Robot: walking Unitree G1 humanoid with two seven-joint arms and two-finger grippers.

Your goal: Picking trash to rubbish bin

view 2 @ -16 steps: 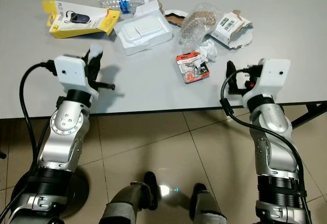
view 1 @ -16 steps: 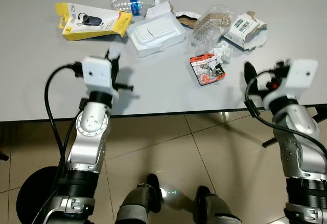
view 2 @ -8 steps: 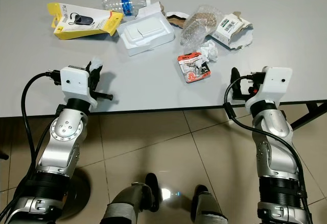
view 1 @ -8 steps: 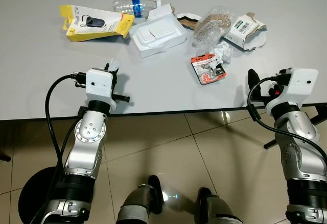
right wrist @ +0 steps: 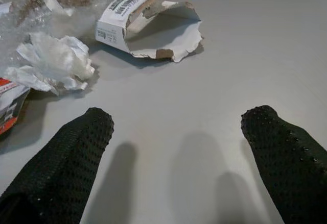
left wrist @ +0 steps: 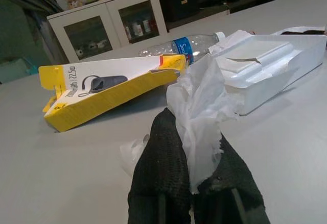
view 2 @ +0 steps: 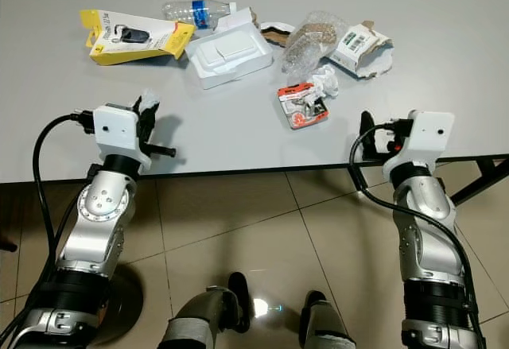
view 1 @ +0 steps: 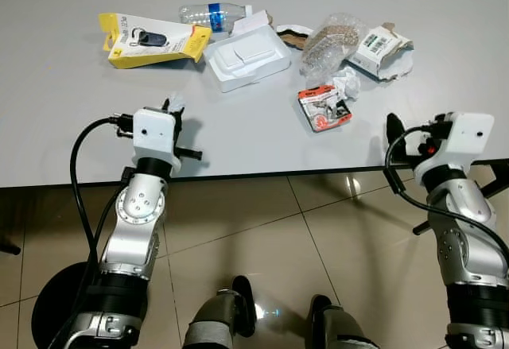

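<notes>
My left gripper [view 1: 172,107] hovers over the near left part of the grey table [view 1: 71,118], shut on a scrap of white tissue [left wrist: 202,106]. My right gripper [right wrist: 179,119] stands open low over the table's near right edge, nothing between its fingers. Trash lies across the far side: a yellow package [view 1: 151,39], a clear plastic bottle [view 1: 208,13], a white foam box [view 1: 248,57], a bubble-wrap bag [view 1: 330,37], a torn cardboard box [right wrist: 138,22], a crumpled white tissue [right wrist: 51,63] and a red blister pack [view 1: 323,107].
The table's front edge [view 1: 262,176] runs just below both grippers, with tiled floor [view 1: 262,238] beneath. A black round base [view 1: 44,301] sits on the floor at lower left. A dark table leg [view 1: 497,172] shows at the right edge.
Both arms have drawn back toward the table's near edge. The left gripper stays shut on the tissue scrap. The trash has not moved on the table.
</notes>
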